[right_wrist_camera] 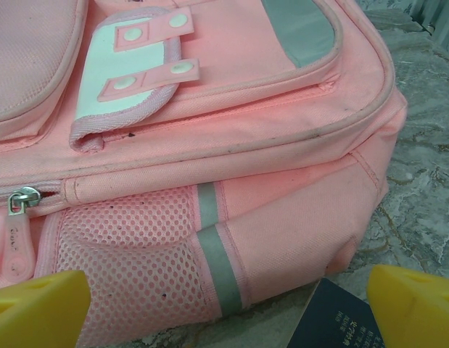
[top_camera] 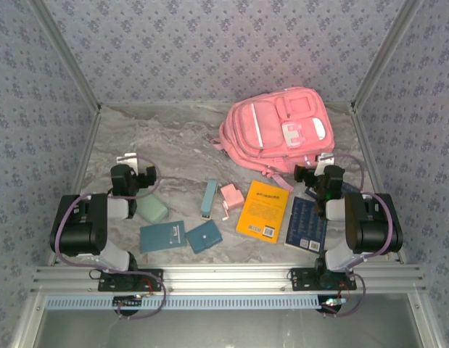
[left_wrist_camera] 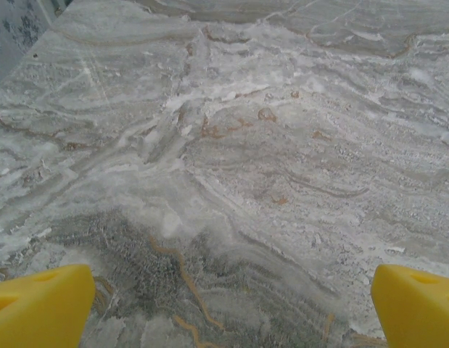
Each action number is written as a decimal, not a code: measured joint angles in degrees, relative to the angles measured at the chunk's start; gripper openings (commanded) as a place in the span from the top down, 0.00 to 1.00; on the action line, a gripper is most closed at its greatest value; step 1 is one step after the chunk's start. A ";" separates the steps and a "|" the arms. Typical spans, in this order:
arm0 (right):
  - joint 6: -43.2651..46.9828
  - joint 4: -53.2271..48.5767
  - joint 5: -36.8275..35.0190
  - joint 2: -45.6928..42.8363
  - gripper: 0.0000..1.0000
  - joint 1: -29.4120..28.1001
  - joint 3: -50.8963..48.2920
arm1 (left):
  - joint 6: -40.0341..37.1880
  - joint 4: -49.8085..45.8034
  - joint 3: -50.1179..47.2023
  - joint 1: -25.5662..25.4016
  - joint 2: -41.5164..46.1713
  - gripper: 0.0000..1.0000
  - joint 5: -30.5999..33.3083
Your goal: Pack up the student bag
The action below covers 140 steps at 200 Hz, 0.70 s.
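Toward the far right corner of the marbled tabletop (top_camera: 166, 138) lies the student bag (top_camera: 278, 127), flat on its back with its front facing up, by far the biggest thing around. It is soft pink fabric all over, with stacked front pockets edged in pink piping, a pale stripe running down one pocket, and a white patch crossed by two pink tabs with round snaps. Seen close from the right wrist, its side has a pink mesh pocket crossed by a grey band, and a silver zip slider with a pink pull sits at the left end of a seam. Near the bag's front edge, a yellow book (top_camera: 264, 210) and a dark blue book (top_camera: 306, 223) lie side by side, with a small pink box (top_camera: 230, 196) and several teal and mint cases to their left. The right pincer (right_wrist_camera: 228, 312) hangs just beside the bag's mesh side, above a corner of the dark blue book, its yellow fingers wide apart and holding nothing. The left pincer (left_wrist_camera: 231, 304) hangs over bare tabletop well away from the bag, its fingers also spread apart and empty.
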State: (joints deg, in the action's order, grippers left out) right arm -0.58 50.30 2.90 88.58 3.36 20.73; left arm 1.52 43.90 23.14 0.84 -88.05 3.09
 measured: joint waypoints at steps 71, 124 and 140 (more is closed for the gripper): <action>-1.57 -17.31 -9.77 -25.94 0.00 -8.63 5.66 | 2.05 -21.40 10.99 -10.88 24.00 0.02 7.89; -4.42 -39.36 -22.27 -32.06 0.00 -33.27 28.63 | 13.00 -48.70 35.58 -26.10 32.30 0.02 8.94; -7.02 -49.35 -21.84 -31.12 0.00 -35.60 36.98 | 18.40 -58.60 42.25 -27.98 31.32 0.02 8.66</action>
State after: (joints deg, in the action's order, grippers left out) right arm -7.60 0.95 -18.94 57.45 -32.25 57.71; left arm 19.92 -14.70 65.39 -27.14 -56.73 11.75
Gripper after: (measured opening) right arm 0.999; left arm 0.979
